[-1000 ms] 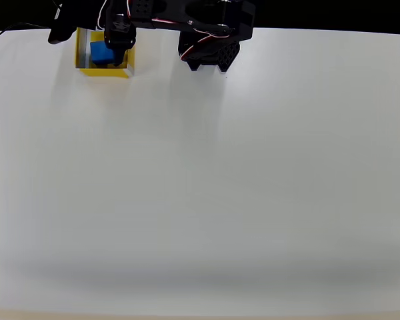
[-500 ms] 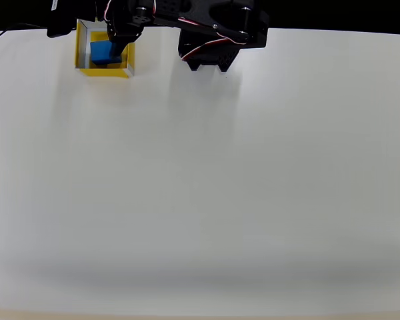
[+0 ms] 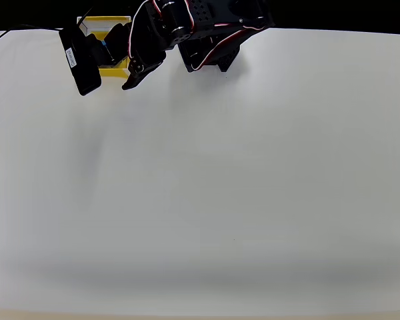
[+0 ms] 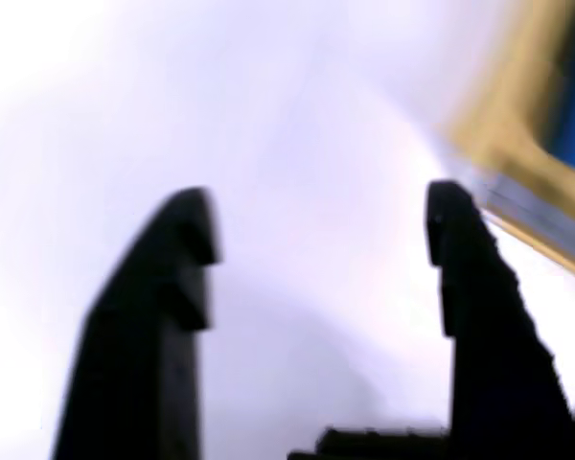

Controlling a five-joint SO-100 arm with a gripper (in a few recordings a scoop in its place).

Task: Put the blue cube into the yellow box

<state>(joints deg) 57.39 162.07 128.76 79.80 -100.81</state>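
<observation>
Plain white table (image 3: 240,187); black strip behind it.

A plain white tabletop (image 3: 207,187) fills nearly the whole overhead view. Its surface is smooth and matte, with no markings. Soft grey shading lies across it: a faint band runs along the lower part, and a dim, blurred shadow falls in the upper left area. Along the bottom and left edges the white gives way to a thin pale beige border. Beyond the far edge, at the top, runs a black strip (image 3: 347,13) of background. A thin dark cable (image 3: 7,32) crosses the top left corner. In the wrist view the tabletop (image 4: 268,125) appears as a bright, blurred white field.
</observation>
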